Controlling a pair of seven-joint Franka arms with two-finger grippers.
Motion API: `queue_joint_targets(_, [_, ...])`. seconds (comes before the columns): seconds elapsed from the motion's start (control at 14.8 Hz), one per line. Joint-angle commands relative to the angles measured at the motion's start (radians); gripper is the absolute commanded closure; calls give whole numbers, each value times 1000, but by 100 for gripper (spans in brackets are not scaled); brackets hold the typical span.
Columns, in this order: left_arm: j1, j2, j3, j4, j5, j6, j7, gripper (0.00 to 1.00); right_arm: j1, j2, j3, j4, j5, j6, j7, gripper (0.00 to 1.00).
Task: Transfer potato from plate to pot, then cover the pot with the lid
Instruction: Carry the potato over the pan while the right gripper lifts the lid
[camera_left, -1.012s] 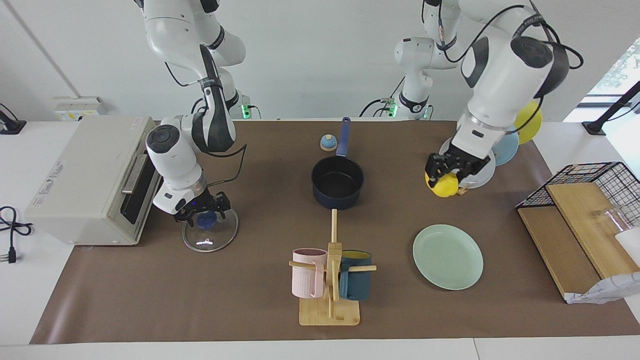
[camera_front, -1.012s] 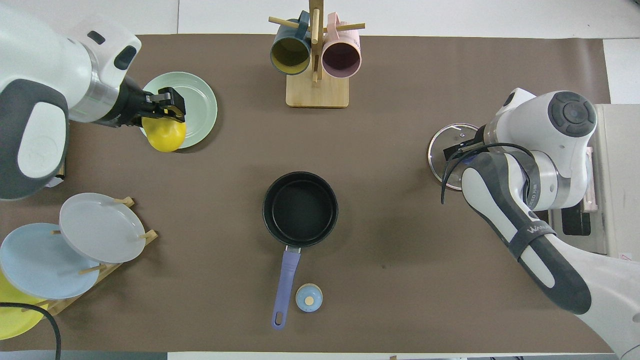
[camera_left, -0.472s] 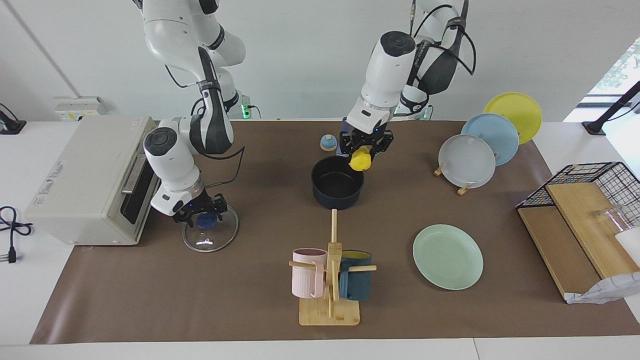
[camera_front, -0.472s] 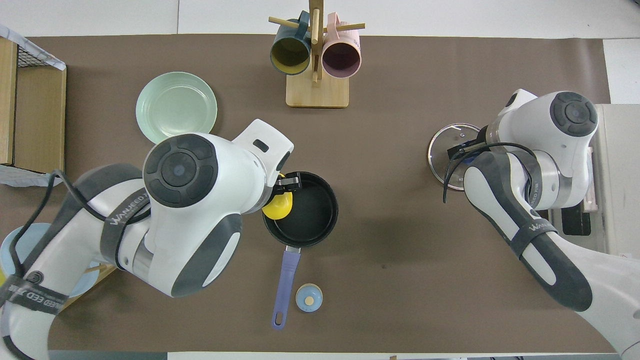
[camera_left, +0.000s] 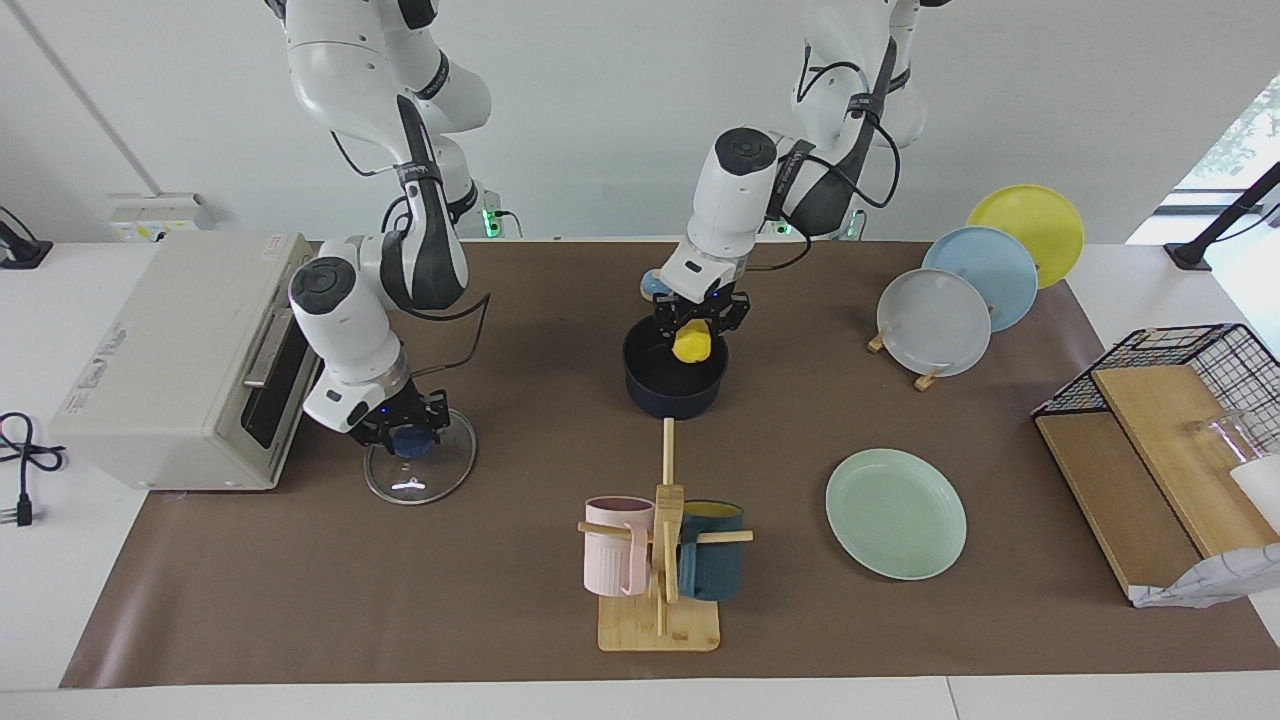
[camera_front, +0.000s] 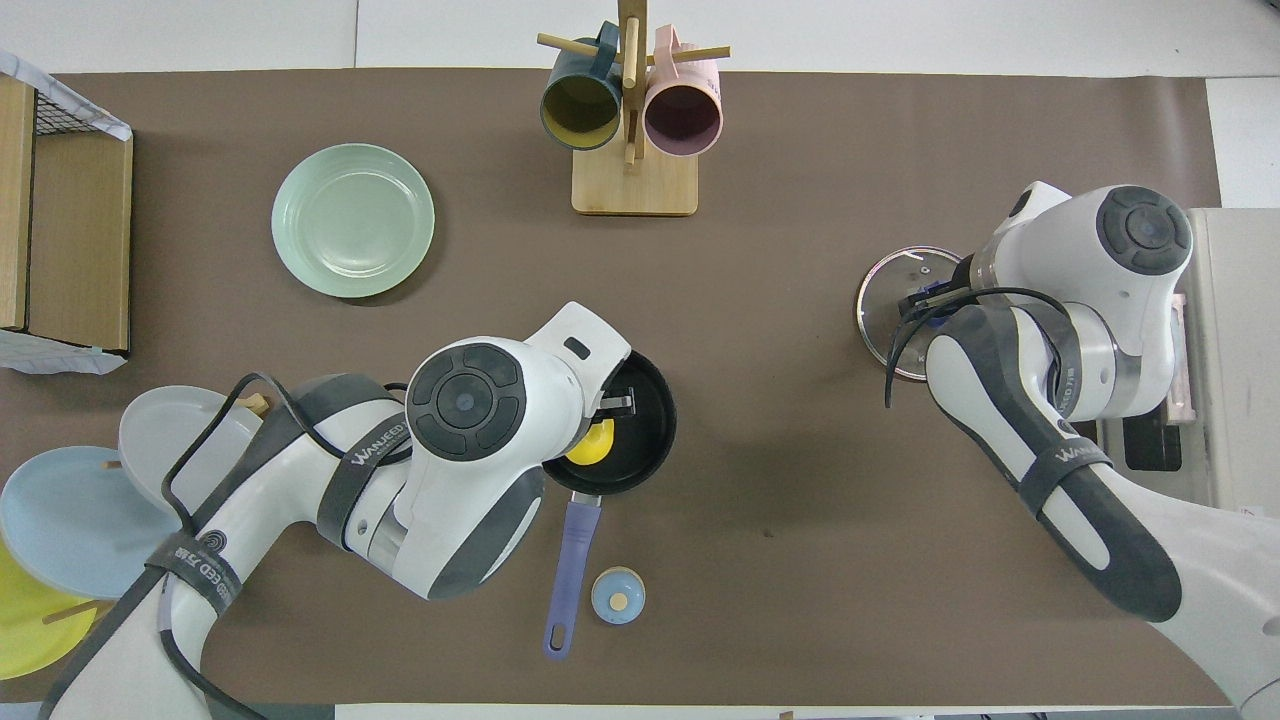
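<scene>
A: Where is the potato (camera_left: 691, 344)?

B: Clamped in the left pincer (camera_left: 695, 330), low over the mouth of the pot (camera_left: 675, 385). It looks level with the rim or just inside it; I can't tell whether it touches the bottom. Holding it that low probably means it gets set in, not dropped.

A: And the plate (camera_left: 896, 513)?

B: Bare, lying on the worktop (camera_left: 300, 600) toward the left arm's end, farther from the robots than the pot.

A: The lid (camera_left: 421, 470)?

B: Flat on the worktop beside the toaster oven (camera_left: 175, 355), toward the right arm's end. The right pincer (camera_left: 407, 437) is down at its blue knob; whether the fingers have closed on it I cannot tell. Waiting there likely saves time once the pot is free.

A: Anything in the way?

B: The pot's handle (camera_front: 568, 580) points toward the robots, a small bell (camera_front: 618, 595) just beside it. The mug rack (camera_left: 660, 560) stands farther out, near the pot.
</scene>
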Motion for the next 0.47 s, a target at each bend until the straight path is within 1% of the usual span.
queue_joint_targets(0.0, [-27, 1, 18, -52, 4, 57, -9, 100, -9, -6, 7, -1, 1, -11, -23, 55])
queue_joint_targets(0.13, [-39, 29, 20, -57, 10, 97, -12, 100, -3, -8, 7, 20, 4, -35, -20, 55])
queue_joint_targets(0.34, [-41, 52, 20, -57, 14, 114, -12, 100, 17, -11, 8, 83, 13, -128, 11, 56])
queue_joint_targets(0.4, [-46, 61, 20, -57, 23, 122, -13, 100, 32, -14, 8, 104, 13, -156, 26, 62])
